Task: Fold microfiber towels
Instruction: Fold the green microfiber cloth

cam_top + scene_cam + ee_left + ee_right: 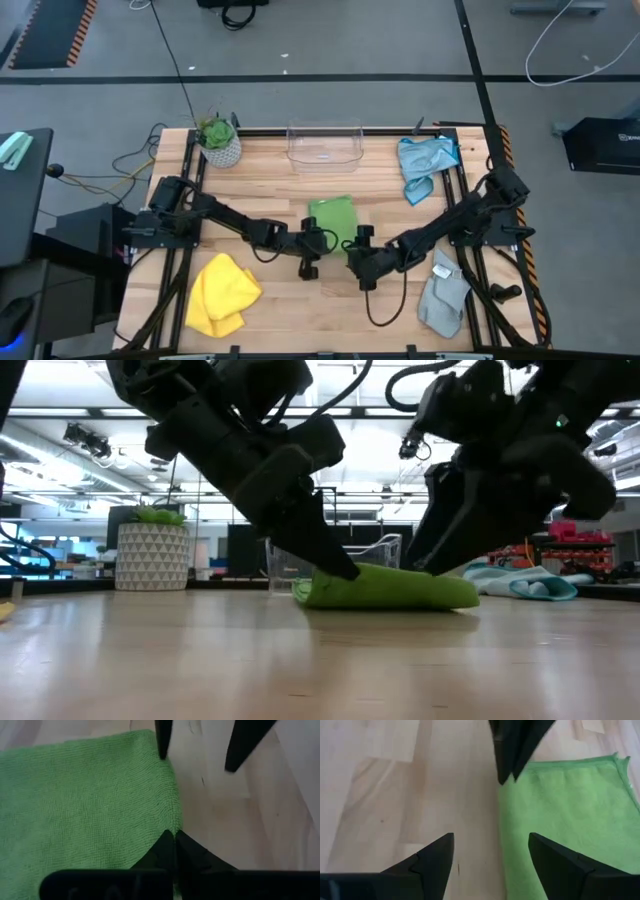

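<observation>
A green towel [332, 217] lies mid-table, already folded to a narrow rectangle. The left tool [173, 837] is pinched tight on its near corner; the right tool [491, 851] hovers spread wide at the opposite near corner, gripping nothing. Yellow [221, 293], blue [423, 163] and grey [442, 297] towels lie crumpled, apparently unfolded, near the table's [270, 180] edges.

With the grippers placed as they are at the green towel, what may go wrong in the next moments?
1. The left gripper is shut right at the edge of the green towel. It may hold only a thin bit of cloth, which could slip out on lifting.
2. The right gripper is open, one finger over bare table. If it closes here, it may miss the towel's edge, so the fold would come out crooked.
</observation>
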`<action>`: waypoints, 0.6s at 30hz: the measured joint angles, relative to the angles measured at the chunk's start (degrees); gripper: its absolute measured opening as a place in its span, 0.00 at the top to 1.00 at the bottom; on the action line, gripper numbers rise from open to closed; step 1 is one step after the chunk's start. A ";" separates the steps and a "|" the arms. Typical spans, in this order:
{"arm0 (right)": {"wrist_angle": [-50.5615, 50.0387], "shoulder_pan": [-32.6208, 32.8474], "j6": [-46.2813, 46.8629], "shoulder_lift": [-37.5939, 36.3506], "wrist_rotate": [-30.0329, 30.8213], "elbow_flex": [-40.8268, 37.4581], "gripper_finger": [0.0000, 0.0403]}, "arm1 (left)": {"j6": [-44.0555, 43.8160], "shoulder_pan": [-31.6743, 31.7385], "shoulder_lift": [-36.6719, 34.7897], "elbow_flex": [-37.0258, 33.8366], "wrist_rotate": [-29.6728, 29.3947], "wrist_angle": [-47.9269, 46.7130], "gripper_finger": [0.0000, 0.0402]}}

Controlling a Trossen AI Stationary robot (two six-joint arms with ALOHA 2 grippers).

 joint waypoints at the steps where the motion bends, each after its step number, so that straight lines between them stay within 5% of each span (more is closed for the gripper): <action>1: 0.02 0.21 0.00 0.88 1.55 0.46 0.37 | -0.01 0.00 0.00 0.00 -0.05 0.36 0.98; 7: -2.29 0.88 -0.08 2.98 9.30 2.21 0.46 | -0.01 0.00 -0.01 0.00 0.61 2.10 0.97; 18: -3.47 0.57 -0.11 5.98 8.85 2.32 0.64 | -2.32 0.69 -0.04 0.00 0.80 3.47 0.97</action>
